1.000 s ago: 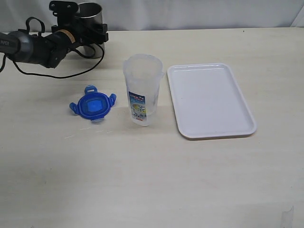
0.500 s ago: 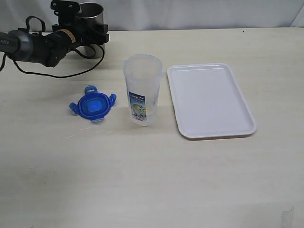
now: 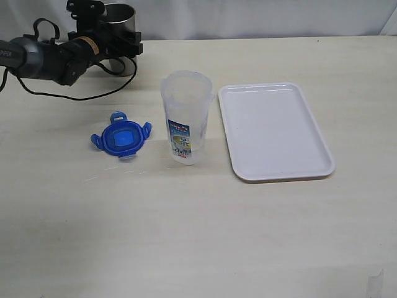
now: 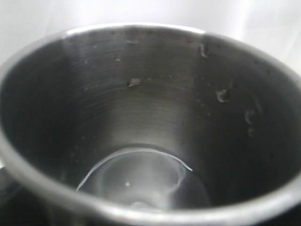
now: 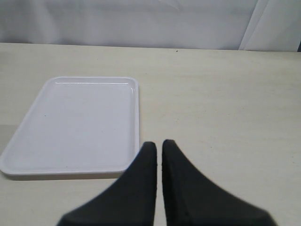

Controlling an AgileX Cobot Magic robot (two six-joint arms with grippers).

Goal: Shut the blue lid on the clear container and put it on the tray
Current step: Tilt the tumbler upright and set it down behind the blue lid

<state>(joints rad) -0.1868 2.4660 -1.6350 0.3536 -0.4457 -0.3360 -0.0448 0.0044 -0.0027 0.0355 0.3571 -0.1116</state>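
Left pincer (image 3: 111,38) sits at the steel cup (image 3: 119,13), upper left of the frame; it grips the cup. Right pincer (image 5: 159,144) pressed together. Blue lid (image 3: 121,138) lies centre-left on the bench (image 3: 186,236) — clear container (image 3: 186,118) upright beside it, tray (image 3: 276,131) just right.

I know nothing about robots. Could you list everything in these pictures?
blue lid: one, translucent blue, flat on the table, left of the container, apart from it
clear container: one, clear with colourful label, upright, uncovered, between lid and tray
tray: one, white, right of the container, nothing on it
steel cup: one, silver, far left of the table
table: one, pale beige, under everything
cable: one, black, looping beside the left arm
left gripper: one, black, holding the steel cup
right gripper: one, black, fingers together, holding nothing, near the tray
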